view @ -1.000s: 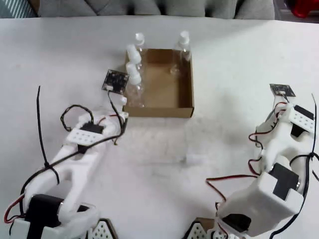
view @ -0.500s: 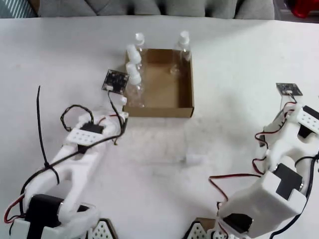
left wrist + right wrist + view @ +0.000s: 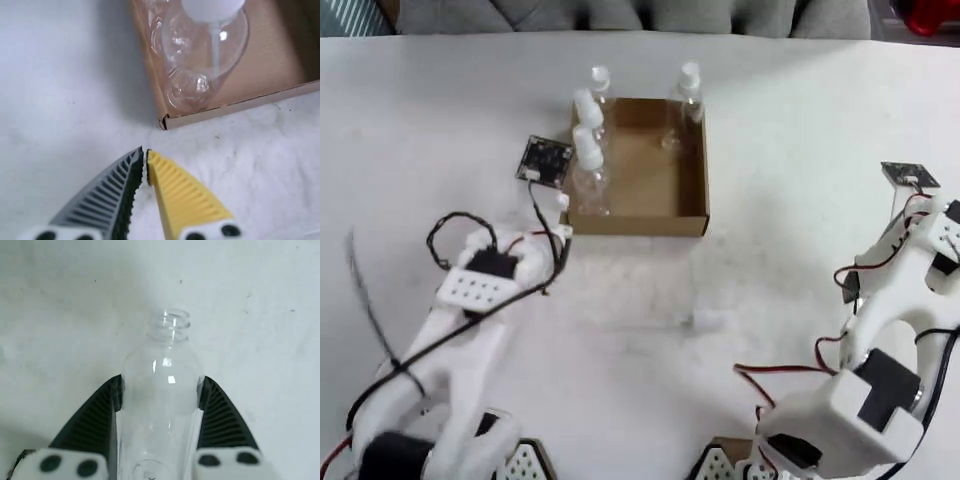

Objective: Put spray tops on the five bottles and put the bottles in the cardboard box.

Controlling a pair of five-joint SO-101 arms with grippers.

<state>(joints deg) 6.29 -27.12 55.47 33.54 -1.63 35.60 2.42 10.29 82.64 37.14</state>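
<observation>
Four capped bottles [image 3: 590, 165] are seen in the box [image 3: 640, 222]; an uncapped bottle [image 3: 160, 365] is clamped by the right gripper [image 3: 161, 385]; the left gripper [image 3: 145, 156] is closed, empty.

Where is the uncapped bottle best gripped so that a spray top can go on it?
Grip the uncapped bottle around its wide round body, coming from the two sides, as the right gripper holds it. One finger flanks each side below the shoulder, so the narrow threaded neck juts free beyond the fingertips for capping.
</observation>
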